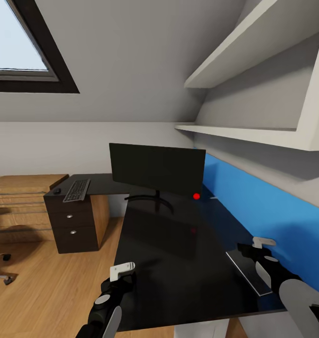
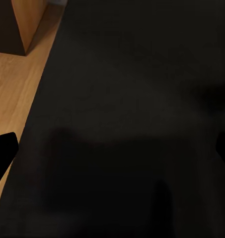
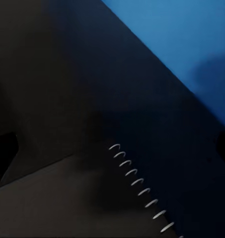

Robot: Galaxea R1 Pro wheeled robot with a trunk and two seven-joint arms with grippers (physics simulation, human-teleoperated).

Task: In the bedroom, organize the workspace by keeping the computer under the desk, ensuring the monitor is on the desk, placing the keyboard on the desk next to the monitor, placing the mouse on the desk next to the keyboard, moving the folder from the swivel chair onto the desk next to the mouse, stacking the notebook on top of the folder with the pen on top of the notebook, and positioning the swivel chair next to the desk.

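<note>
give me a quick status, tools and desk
Left tool over the desk's near edge, holding nothing visible. Right tool over the notebook by the blue back panel. Monitor, keyboard, mouse on desk.

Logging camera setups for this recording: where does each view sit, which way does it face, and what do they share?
Head view: high on the robot, facing forward and down over the glossy black L-shaped desk, with the wide black monitor and dark keyboard; both arms, left hand and right hand show.
Left wrist view: by the left hand, facing down at the desk edge and wooden floor.
Right wrist view: by the right hand, over the spiral-bound grey notebook and blue back panel.
Shared: desk in all views; notebook in head and right wrist views.
</note>
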